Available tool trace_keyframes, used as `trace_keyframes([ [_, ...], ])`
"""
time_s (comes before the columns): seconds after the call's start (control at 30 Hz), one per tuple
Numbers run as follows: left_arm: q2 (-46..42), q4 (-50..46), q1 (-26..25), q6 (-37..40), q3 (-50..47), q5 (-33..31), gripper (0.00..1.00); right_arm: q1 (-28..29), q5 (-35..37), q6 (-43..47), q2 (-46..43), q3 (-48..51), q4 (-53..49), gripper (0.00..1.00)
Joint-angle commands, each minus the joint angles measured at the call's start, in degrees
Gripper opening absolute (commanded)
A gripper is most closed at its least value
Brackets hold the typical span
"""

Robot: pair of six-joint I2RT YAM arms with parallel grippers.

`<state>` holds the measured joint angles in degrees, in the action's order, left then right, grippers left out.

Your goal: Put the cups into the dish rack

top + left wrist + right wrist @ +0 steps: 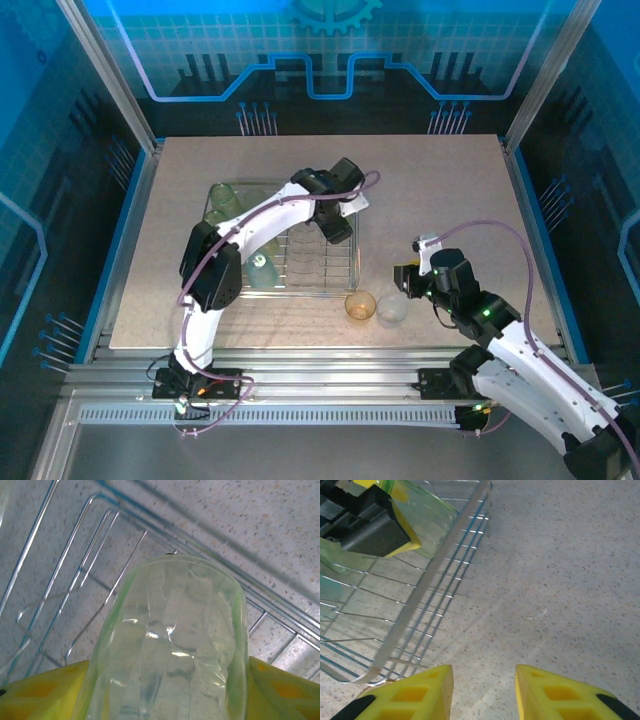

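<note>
**Speckled tabletop: one cup grasped over the dish rack**

A beige, speckled tabletop is seen from above, walled in by blue-lit panels. On its left half the dish rack is set, a silvery wire basket with raised sides. At the rack's far left corner a yellow-green cup is stood, and close to the near edge a teal cup is lodged among the wires.

The left arm is arched across the rack, and the left hand is held over the rack's right part. In the left wrist view a green cup is clamped between the yellow pads, one pad pressed to each side of its translucent wall. Rack wires and speckled surface are seen beyond its far end. Whether that end is the rim or the base cannot be told.

Just off the rack's near right corner, an amber cup is stood upright on the bare tabletop. A clear cup is placed just beside it on the right; whether the two are touching cannot be told.

Further right, the right hand is held raised near the clear cup. In the right wrist view its yellow fingers are parted, with bare tabletop seen between them, and nothing is grasped. The rack's side wall is seen ahead and to the left of them.
</note>
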<state>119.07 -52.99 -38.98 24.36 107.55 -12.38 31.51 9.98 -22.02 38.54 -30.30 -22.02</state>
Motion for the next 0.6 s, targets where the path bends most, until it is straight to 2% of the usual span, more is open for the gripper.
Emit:
trace_keyframes([
  [0.0,2.8,1.6,0.0,7.5,2.7,0.4,0.61,-1.3,1.4,-0.3,-0.8,0.5,-0.8,0.37],
  [0.27,11.8,-7.6,0.6,13.7,13.9,-0.6,0.64,-2.0,1.2,1.6,-0.8,-0.1,-1.3,0.37],
  [0.4,13.3,-11.0,1.4,16.5,16.9,3.3,0.65,-2.2,1.0,1.9,-0.7,0.1,-1.4,0.37],
  [0.57,13.0,-13.6,1.4,24.1,16.5,7.9,0.65,-2.7,0.8,2.3,-0.7,0.4,-1.1,0.38],
])
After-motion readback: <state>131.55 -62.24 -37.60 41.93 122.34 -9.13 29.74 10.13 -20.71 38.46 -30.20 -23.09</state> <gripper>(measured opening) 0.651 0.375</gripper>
